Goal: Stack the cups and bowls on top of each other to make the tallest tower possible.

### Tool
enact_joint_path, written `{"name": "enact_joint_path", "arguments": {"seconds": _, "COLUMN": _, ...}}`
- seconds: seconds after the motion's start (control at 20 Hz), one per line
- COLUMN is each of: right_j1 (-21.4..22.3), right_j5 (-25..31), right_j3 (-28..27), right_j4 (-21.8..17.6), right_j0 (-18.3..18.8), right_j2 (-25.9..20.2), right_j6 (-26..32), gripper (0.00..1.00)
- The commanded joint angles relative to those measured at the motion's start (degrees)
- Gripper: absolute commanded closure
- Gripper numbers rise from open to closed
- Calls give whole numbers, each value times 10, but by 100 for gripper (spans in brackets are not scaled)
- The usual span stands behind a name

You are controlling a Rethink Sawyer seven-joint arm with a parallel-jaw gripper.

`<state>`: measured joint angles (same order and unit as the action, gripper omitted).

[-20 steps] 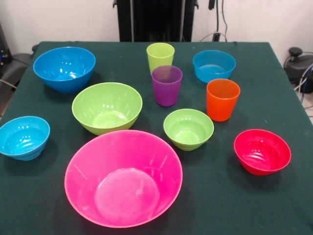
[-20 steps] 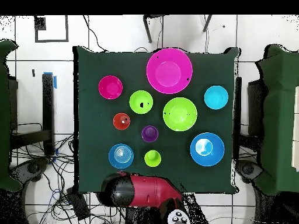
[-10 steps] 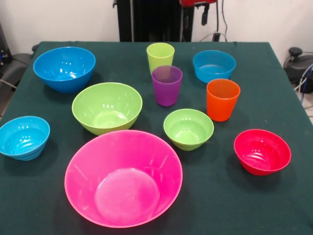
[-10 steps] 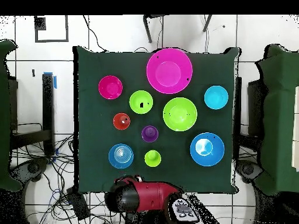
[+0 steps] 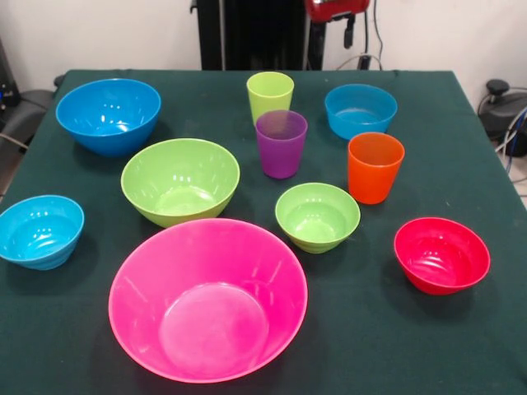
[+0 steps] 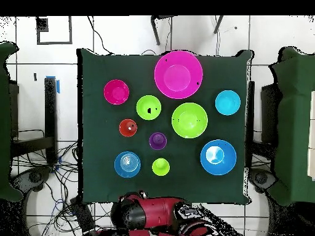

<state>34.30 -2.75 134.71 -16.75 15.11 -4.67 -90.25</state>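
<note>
Standing apart: seven bowls (image 5: 207, 300), three cups (image 5: 280, 144).

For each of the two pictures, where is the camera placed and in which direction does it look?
Front view: the camera sits high across the table and faces the robot; only a red part of the arm shows at the top edge.
Overhead view: the camera hangs above and looks straight down; the red and black arm lies at the bottom edge, off the cloth.
Shared: both show the huge pink bowl, the orange cup and the other cups and bowls, all separate, turned half round between views.
</note>
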Motion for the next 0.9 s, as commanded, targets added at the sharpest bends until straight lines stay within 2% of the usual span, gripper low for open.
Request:
{"name": "enact_joint_path", "arguments": {"seconds": 0.05, "right_j1": -45, "right_j5": -18, "right_j3": -17, "right_j4": -24, "right_j0": 5, "right_j2": -33, "right_j6": -78, "gripper": 0}}
{"name": "enact_joint_path", "arguments": {"seconds": 0.9, "right_j1": -84, "right_j5": 24, "right_j3": -60, "right_j4": -26, "right_j0": 38, "right_j2": -57, "right_j6": -46, "gripper": 0}}
